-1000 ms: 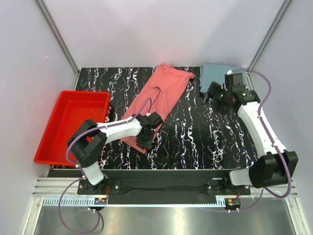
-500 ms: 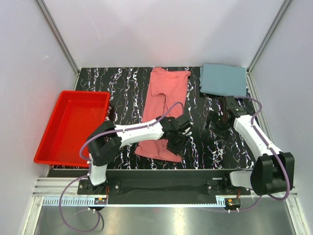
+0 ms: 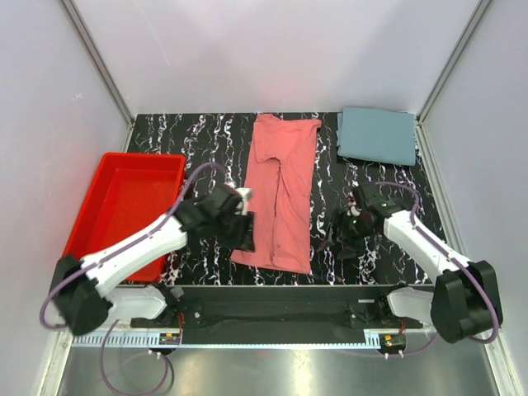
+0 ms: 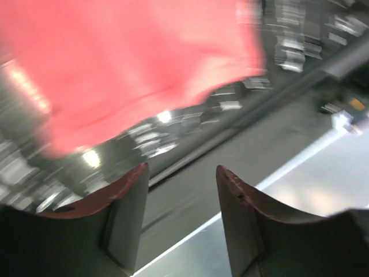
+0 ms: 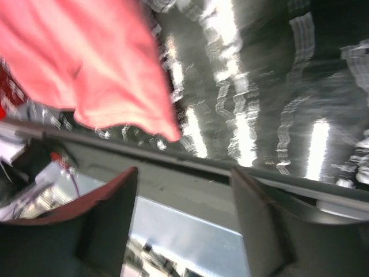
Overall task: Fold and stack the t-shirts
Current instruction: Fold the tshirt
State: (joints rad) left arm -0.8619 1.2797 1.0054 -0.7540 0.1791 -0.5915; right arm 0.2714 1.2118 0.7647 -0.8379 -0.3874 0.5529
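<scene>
Marbled table [image 3: 190,140]: pink t-shirt [image 3: 285,198] flat; left arm [image 3: 140,243], right arm [image 3: 412,239] flank hem.

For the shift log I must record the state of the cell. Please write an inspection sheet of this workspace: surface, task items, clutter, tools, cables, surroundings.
Surface: black marbled table; no spill seen.
Job's things: pink t-shirt lies as a long strip in the middle; blue-grey t-shirt lies folded at the far right corner; the two are not stacked.
Clutter: nothing seen apart from a red bin at the left edge.
Grippers: left tool open, holding nothing, left of the pink shirt; right tool open, holding nothing, right of it.
Cables: purple cables loop along both arms; none seen on the shirts.
Surroundings: white walls and metal frame posts.
</scene>
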